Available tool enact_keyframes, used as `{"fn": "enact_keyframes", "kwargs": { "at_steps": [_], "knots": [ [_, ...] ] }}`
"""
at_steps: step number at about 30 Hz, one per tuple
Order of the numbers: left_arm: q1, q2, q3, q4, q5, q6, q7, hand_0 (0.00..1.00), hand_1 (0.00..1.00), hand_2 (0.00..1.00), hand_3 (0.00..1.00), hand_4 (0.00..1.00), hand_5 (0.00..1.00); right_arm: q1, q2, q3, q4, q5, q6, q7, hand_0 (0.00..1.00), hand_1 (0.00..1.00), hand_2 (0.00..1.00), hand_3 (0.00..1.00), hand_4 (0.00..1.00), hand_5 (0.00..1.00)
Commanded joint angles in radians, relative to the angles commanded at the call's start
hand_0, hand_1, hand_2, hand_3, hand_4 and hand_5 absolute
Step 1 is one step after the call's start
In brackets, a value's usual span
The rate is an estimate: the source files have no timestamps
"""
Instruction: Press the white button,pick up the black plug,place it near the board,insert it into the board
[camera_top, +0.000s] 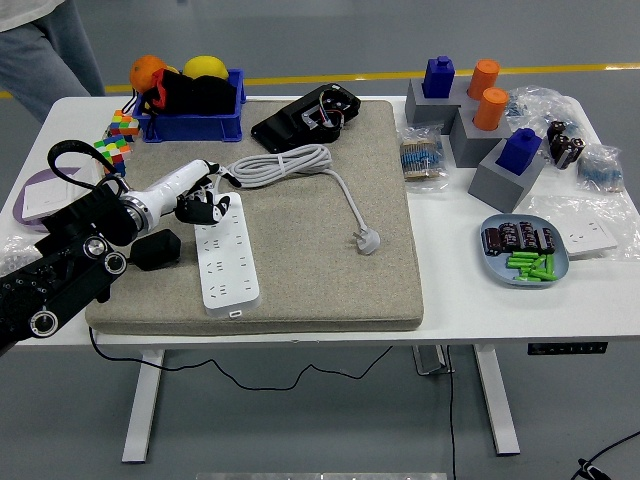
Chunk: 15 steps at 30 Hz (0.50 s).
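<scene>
White table (300, 325) carrying all items; grey pad (330, 270) laid over its middle, serving as landmark below

White power strip (225, 250) lying lengthwise on left part of pad, with white cable (280, 165) coiled beyond its far end and white plug (366, 240) resting near pad centre

Blue bin (190, 125) just off far left corner of pad, holding orange, yellow and black items. Black device (308, 115) on far edge of pad

Left arm entering from left of pad; left hand (195, 195) over far end of power strip, fingers (208, 210) curled downward onto strip's top end, grasping nothing. Contact with a button: cannot tell. Right arm out of view

Black plug (155, 250) on left edge of pad, just beside power strip and near left hand, apart from both; thin black cord running from it off left edge of pad

Grey blocks with blue and orange caps (480, 110) right of pad, toward far side. Blue dish (522, 250) right of pad, holding green and dark parts. Clear bags (600, 165) at far right of pad

Coloured cubes (115, 140) left of pad, by blue bin

Person's legs beyond far left corner of pad, past table edge
</scene>
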Motion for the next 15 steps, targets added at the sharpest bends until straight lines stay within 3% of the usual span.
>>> {"fn": "enact_keyframes", "kwargs": {
  "at_steps": [15],
  "knots": [
    [0.015,0.003,-0.005,0.006,-0.013,-0.008,-0.012,0.014,0.026,0.109,0.627,0.002,0.002,-0.006,0.000,-0.017,0.003,0.009,0.000,0.001,0.712,0.604,0.542,0.686,0.748,0.522]
  ]
}}
